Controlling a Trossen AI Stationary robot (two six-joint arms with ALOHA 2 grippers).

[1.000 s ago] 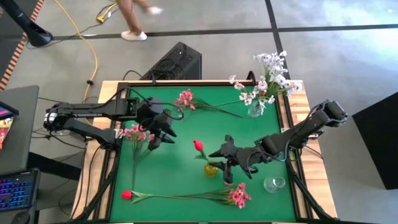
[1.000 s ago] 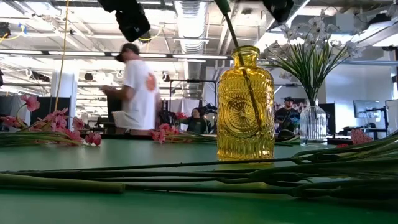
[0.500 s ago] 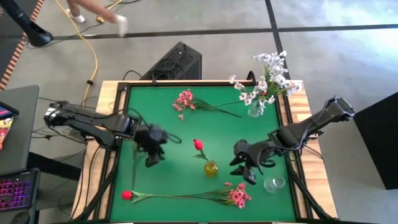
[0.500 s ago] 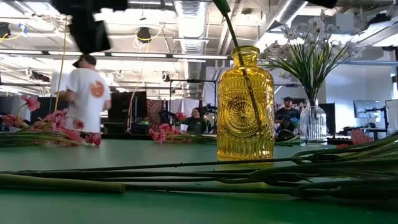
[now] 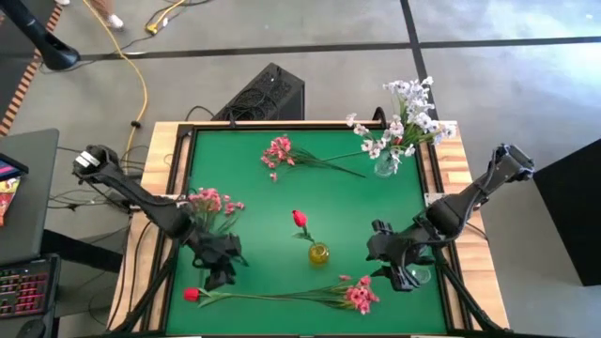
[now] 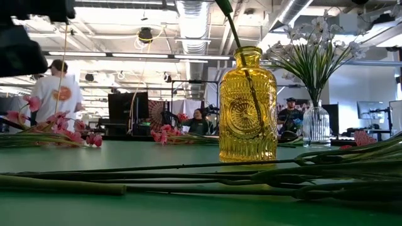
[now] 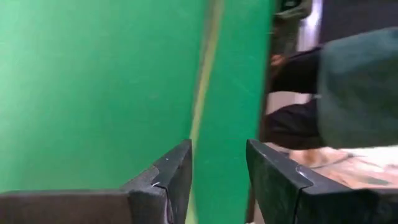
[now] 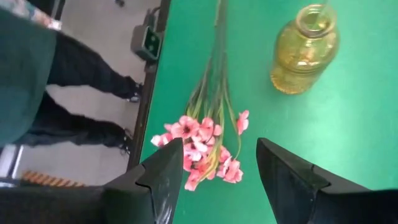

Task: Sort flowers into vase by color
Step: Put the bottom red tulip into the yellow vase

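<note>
the right tool [image 8: 214,171] hangs open right over the pink spray [image 8: 202,144] at the bench's [image 5: 263,202] front edge, stems running toward the left tool [image 5: 218,271], open by the red bud [image 5: 192,294].

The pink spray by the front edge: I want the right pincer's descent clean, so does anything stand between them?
Nothing visible does. In the right wrist view the open right pincer looks straight onto the pink spray on bare green mat. The yellow vase stands off to one side, and the empty clear vase sits just beside the pincer.
</note>
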